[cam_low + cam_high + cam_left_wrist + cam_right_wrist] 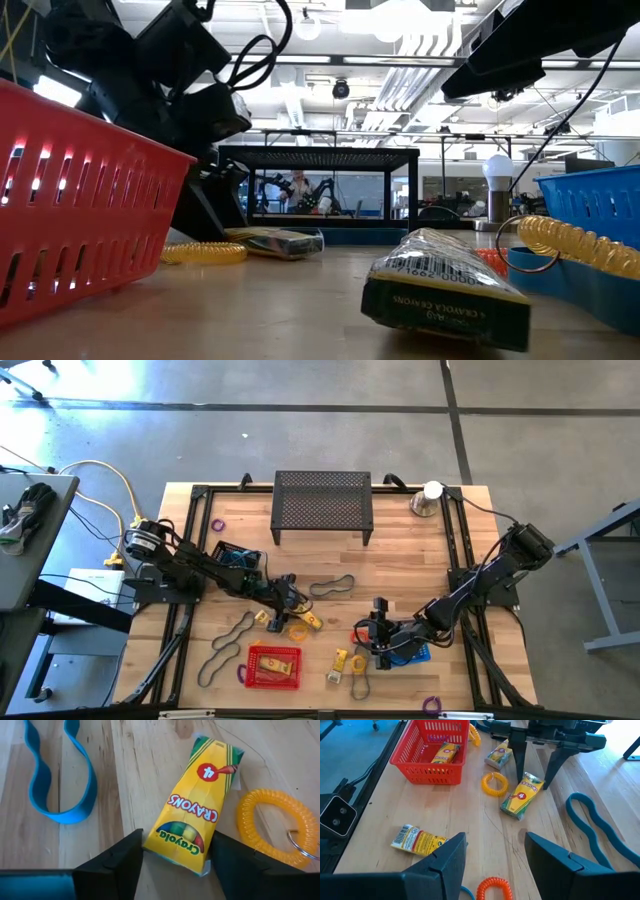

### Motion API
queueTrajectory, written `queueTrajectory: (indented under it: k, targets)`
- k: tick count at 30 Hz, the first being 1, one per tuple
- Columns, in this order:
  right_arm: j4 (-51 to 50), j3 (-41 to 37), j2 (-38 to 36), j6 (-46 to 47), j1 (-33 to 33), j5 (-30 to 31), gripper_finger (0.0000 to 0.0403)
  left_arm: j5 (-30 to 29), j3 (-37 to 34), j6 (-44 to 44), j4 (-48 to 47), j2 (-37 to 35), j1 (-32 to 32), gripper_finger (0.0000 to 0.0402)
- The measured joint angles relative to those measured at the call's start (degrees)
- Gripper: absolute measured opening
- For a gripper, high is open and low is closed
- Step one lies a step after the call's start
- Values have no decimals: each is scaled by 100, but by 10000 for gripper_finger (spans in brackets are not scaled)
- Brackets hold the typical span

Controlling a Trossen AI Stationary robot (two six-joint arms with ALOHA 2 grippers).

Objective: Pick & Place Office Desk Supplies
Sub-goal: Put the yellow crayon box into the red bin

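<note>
- The left claw (297,606) is low over the middle of the wooden desk (400,560), its two fingers set on either side of a yellow crayon box (196,807). The fingers (120,862) are spread and the box end lies between them; whether they already press it cannot be told.
- Just beside that box, toward 7 o'clock in the high view, lies a yellow coil ring (272,827) with a metal loop. A teal band (62,780) lies near the box on its other side.
- The right claw (380,622) hovers near the front right of the desk, at about 5 o'clock from the centre, fingers (445,860) spread and empty. An orange coil ring (495,889) lies under it, and another crayon box (417,840) lies flat near it.
- A red basket (273,666) stands at 6 o'clock near the front edge, with a crayon box (444,754) inside.
- A blue basket (590,215) sits under the right arm, a yellow coil lying on a band to its left.
- Dark band loops (228,645) lie at 7 o'clock, left of the red basket; another (332,586) lies near the centre.
- A black mesh stand (322,503) stands at 12 o'clock.
</note>
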Motion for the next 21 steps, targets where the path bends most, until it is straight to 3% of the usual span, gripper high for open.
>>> queueTrajectory:
  k: [21]
  targets:
    - [-1, 0, 0, 0, 0, 0, 191, 96, -15, -583, 64, -108, -1, 159]
